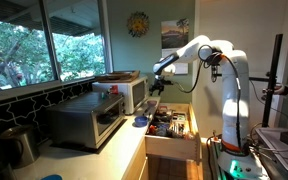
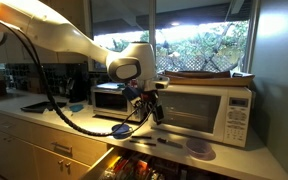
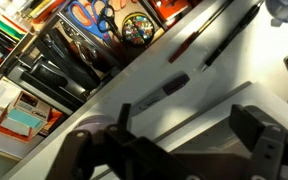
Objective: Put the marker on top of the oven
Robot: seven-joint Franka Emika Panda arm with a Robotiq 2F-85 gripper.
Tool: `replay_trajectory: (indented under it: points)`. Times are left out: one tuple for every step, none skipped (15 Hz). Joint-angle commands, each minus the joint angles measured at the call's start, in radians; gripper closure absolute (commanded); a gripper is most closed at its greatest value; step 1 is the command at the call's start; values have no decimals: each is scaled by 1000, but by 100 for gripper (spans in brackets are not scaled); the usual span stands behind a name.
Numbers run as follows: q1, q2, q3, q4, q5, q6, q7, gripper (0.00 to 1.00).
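Note:
The marker, white-bodied with a black cap, lies on the white counter just ahead of my gripper in the wrist view. In an exterior view it is a small dark strip on the counter in front of the white microwave. My gripper is open and empty, hovering above the counter and pointing down at it. It also shows in an exterior view. The stainless-steel oven with a dark glass door stands further along the counter. It also shows behind the arm.
A white microwave stands next to the oven, with a flat item on top. An open drawer full of scissors and utensils lies below the counter edge. Two long thin sticks and a blue bowl lie near the marker.

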State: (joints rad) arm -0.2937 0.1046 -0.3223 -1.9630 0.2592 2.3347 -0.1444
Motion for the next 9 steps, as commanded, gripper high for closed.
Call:
replay_trajectory:
  points:
    - [-20, 99, 25, 27, 116, 112, 112, 0]
    - [-26, 129, 29, 31, 146, 141, 139, 0]
    - [-33, 152, 33, 31, 175, 174, 162, 0]
    - [-43, 179, 35, 34, 201, 205, 185, 0]
    - [-57, 208, 37, 41, 228, 235, 202, 0]
    - [-68, 235, 38, 50, 246, 264, 228, 0]
    - [-72, 261, 35, 59, 247, 290, 272, 0]
    - [-70, 268, 28, 62, 237, 305, 328, 0]
    - [-74, 224, 43, 27, 203, 281, 265, 0]
